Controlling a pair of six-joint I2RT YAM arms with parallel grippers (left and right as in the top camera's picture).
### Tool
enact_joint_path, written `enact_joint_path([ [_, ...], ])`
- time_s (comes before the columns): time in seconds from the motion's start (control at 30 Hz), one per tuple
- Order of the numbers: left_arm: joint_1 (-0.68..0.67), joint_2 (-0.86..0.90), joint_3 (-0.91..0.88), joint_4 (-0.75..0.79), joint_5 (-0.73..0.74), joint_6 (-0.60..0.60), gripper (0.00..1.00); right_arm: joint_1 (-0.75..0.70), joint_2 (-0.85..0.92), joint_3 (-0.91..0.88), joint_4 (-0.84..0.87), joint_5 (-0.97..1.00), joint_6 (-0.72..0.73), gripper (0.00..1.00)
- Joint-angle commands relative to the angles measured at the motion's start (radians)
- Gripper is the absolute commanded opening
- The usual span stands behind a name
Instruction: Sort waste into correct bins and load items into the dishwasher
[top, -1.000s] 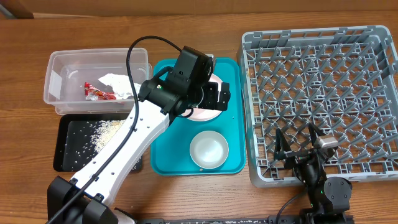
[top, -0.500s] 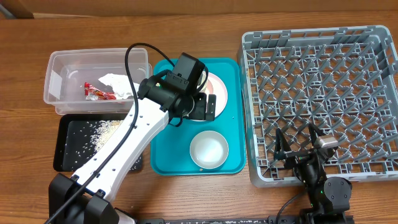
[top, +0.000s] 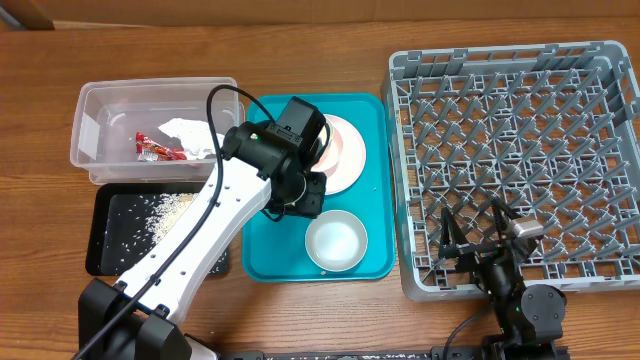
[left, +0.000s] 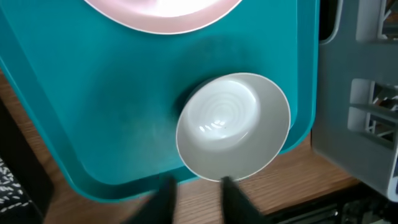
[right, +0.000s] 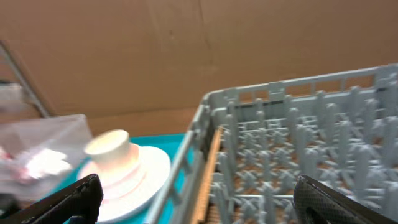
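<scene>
Left gripper (left: 196, 191) shifts off plate (top: 345, 150) toward near edge, now over whitish bowl (left: 233, 127) on teal tray (top: 375, 115); fingers apart, empty. Right gripper (top: 472, 228) spread wide, empty, at rack (top: 520, 150) near edge. Wrapper (top: 160, 148), napkin (top: 185, 130) in clear tub (top: 95, 110), far-left corner; rice (top: 170, 207) in black tray (top: 110, 255). Waste looks sorted. Rack bare, all dishes left.

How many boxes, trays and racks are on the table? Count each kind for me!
Clear tub: 1
Black tray: 1
Teal tray: 1
Grey rack: 1
Total: 4
</scene>
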Motion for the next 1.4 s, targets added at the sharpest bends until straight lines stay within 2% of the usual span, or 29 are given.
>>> enact_joint_path([
  [0.0,0.006,0.01,-0.04,0.018,0.037,0.026,0.09,-0.002,-0.006,0.008,0.0,-0.036,0.11,1.0],
  [0.23,0.006,0.01,-0.087,0.07,0.022,0.022,0.04,-0.002,0.057,0.243,-0.27,0.012,0.143,1.0],
  [0.3,0.006,0.01,-0.108,0.098,-0.018,-0.004,0.14,-0.002,0.117,0.352,-0.356,0.021,0.138,1.0],
  [0.37,0.006,0.01,-0.126,0.111,-0.053,-0.039,0.18,-0.002,0.187,0.459,-0.435,0.02,0.135,1.0],
  [0.53,0.006,0.011,-0.187,0.16,-0.085,-0.087,0.41,-0.002,0.401,0.755,-0.669,-0.027,0.136,1.0],
  [0.67,0.006,0.011,-0.257,0.211,-0.001,-0.089,0.35,-0.002,0.5,0.9,-0.722,-0.23,0.136,1.0],
  [0.77,0.005,0.011,-0.321,0.267,0.049,-0.09,0.32,-0.002,0.518,0.92,-0.705,-0.293,0.135,1.0],
  [1.0,0.005,0.011,-0.388,0.315,0.064,-0.103,0.33,-0.002,0.533,0.919,-0.83,-0.127,0.132,0.92],
  [1.37,0.004,0.011,-0.418,0.389,0.063,-0.109,0.35,-0.002,0.648,0.918,-0.958,-0.106,0.032,0.84],
])
